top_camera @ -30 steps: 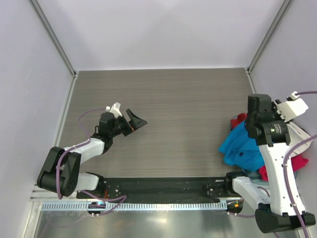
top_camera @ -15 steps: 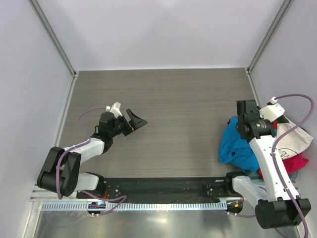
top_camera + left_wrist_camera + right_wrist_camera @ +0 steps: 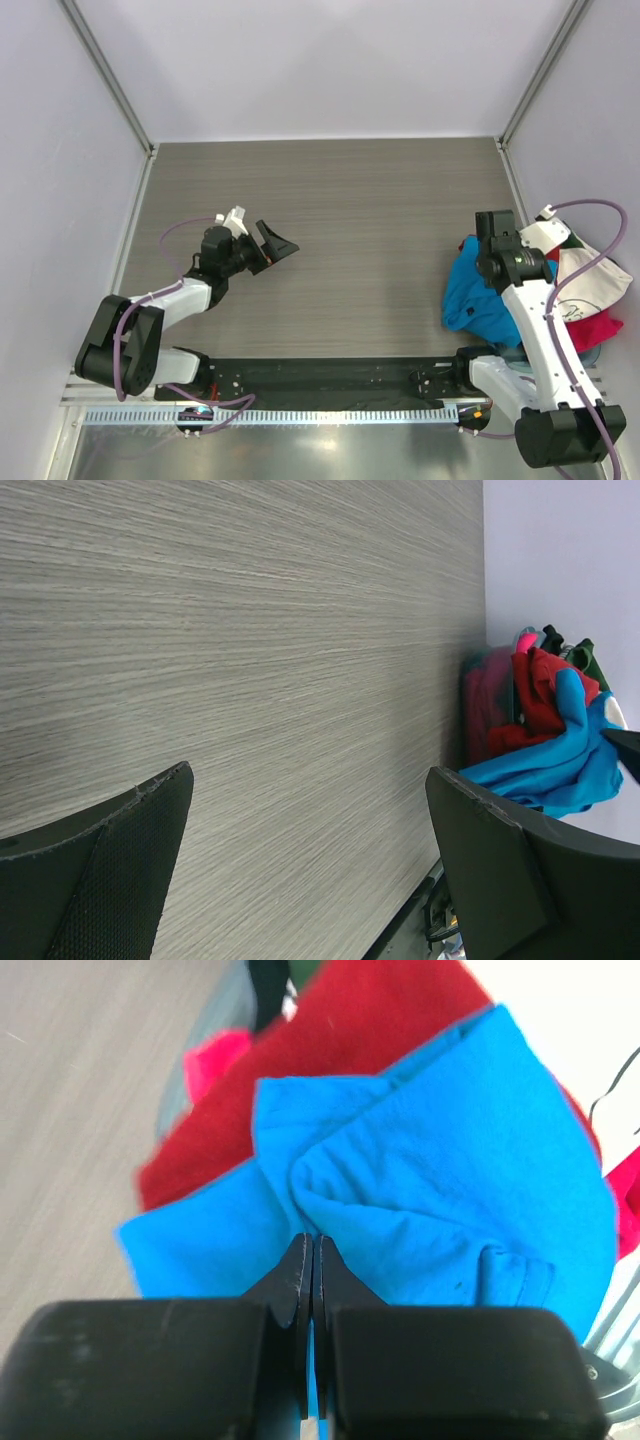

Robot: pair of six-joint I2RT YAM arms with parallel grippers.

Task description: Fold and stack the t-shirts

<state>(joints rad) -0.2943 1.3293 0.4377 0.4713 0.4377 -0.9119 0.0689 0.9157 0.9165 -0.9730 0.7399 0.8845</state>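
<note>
Two grippers: left gripper (image 3: 275, 243) jaws spread, right gripper (image 3: 312, 1242) jaws pinching blue t-shirt (image 3: 430, 1190); white t-shirt (image 3: 592, 285) print illegible.

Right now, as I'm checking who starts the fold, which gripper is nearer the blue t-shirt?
Right. The right gripper is shut on a fold of the blue t-shirt at the table's right edge. The left gripper hangs open far off over the table's left side.

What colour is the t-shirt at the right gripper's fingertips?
The t-shirt is bright blue, clearest in the right wrist view.
</note>
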